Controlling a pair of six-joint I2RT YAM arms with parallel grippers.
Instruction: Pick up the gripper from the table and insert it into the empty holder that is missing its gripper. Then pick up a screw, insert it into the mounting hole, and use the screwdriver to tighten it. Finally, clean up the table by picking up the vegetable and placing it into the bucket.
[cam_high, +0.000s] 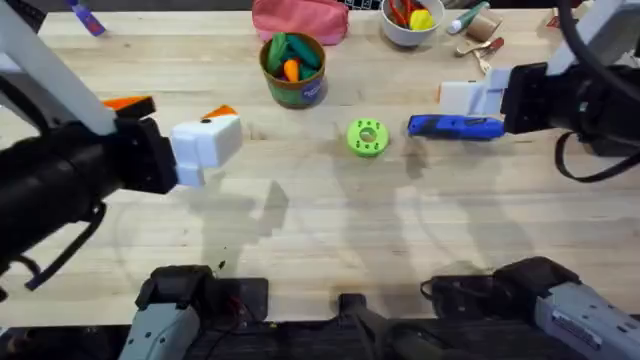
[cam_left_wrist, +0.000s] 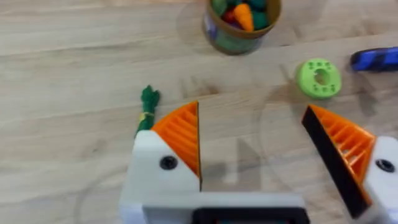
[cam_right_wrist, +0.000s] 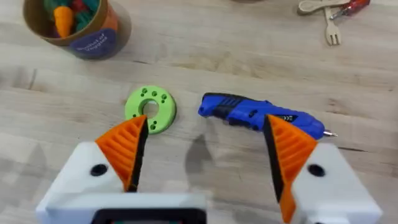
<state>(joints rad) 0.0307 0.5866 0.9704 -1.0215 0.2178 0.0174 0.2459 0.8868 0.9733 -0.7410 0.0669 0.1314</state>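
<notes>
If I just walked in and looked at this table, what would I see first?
Probably the bright green disc in the middle of the table, with the blue screwdriver lying just right of it, under the open right gripper. Farther back stands the bucket full of green and orange toy vegetables. A small dark green vegetable lies loose beside the open left gripper.

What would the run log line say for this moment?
left gripper: open, above vegetable | right gripper: open, over screwdriver | bucket: holds toy vegetables
</notes>
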